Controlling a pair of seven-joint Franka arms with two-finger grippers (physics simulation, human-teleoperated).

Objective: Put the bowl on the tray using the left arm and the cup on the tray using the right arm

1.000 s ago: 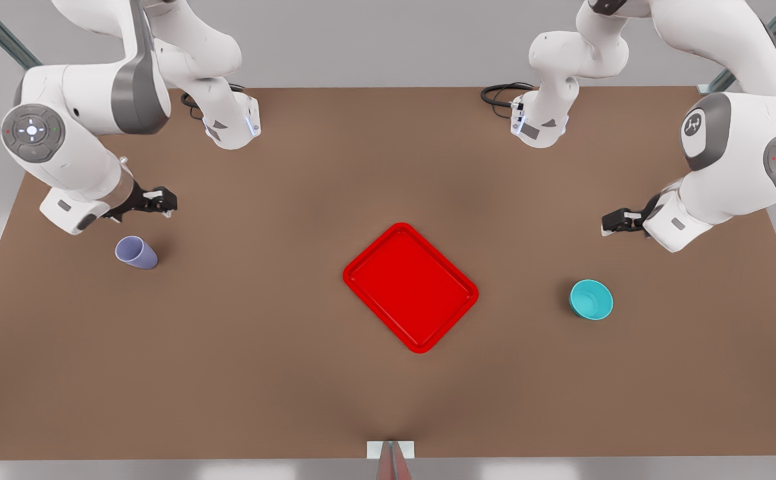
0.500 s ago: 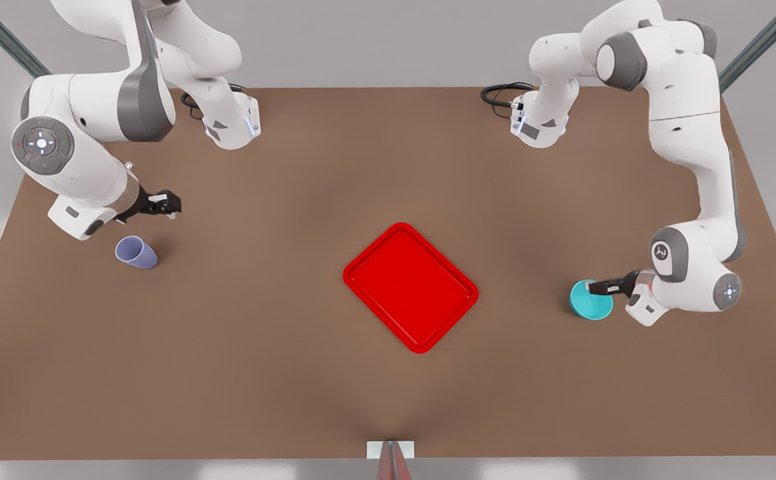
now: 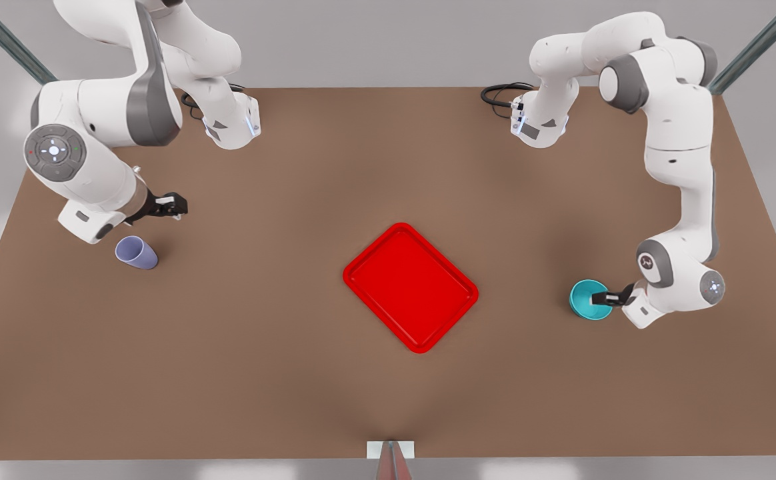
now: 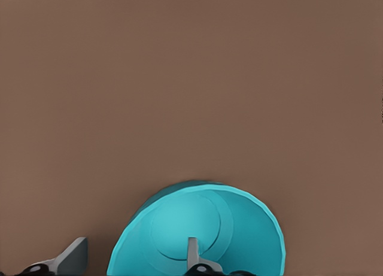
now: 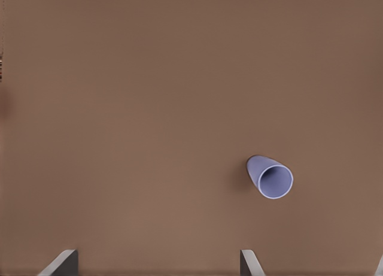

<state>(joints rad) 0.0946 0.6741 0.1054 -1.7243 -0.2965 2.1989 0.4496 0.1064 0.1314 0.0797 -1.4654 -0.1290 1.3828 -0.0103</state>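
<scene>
While the bowl (image 3: pixel 588 300) sits upright on the brown surface (image 3: pixel 295 373) at the front view's right, mouth up, the left pincer (image 3: pixel 603 299) is right at it. Its fingers (image 4: pixel 192 252) are spread apart and straddle the near wall, one inside the bowl and one outside, not squeezing it as far as I can tell.

The tray (image 3: pixel 410 287) lies flat in the middle, turned so its corners point diamond-wise, long axis running from the front view's upper left to lower right. Nothing sits on it.

The cup (image 3: pixel 137 253) stands at the front view's left, well apart from the tray, open end up. The right pincer (image 3: pixel 173 205) hovers above and just beside it, not touching, fingers open.

Versus half a second ago: the left pincer has dropped lower over the bowl's rim and its arm is tucked in a bit more. The right pincer has crept slightly toward the front view's right. Bowl, cup and tray haven't budged.
</scene>
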